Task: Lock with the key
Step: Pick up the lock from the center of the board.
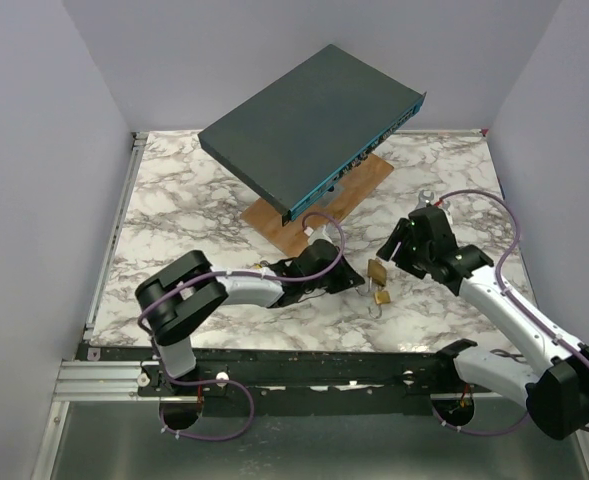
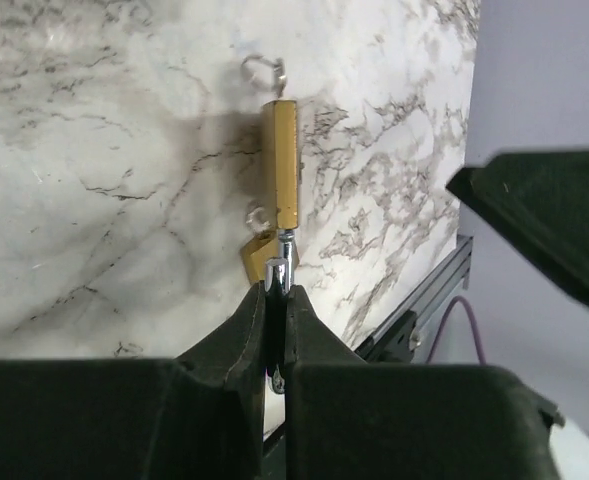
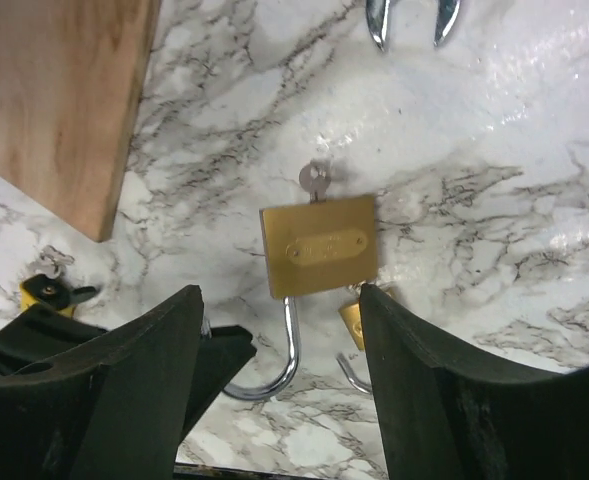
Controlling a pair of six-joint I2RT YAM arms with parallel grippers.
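Leaning on the wooden board [image 1: 319, 205] at the back of the table [image 1: 174, 200]: tilted dark box [image 1: 309, 125]. Left claw [image 2: 277, 290] sits off the board's near edge, clamped shut on the shackle [image 3: 274, 370] of the brass padlock [image 3: 319, 245]. Right claw [image 3: 277, 295] is open, fingers short of that padlock. Small padlock [image 3: 354, 320] lies just beyond, farther from the board. Key [image 3: 316, 180] is in the body, at the end opposite the shackle.

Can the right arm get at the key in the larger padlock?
Probably yes. The right claw is open and faces the larger padlock; the key sticks out of its far side, uncovered. The left claw holds the shackle at the opposite end.
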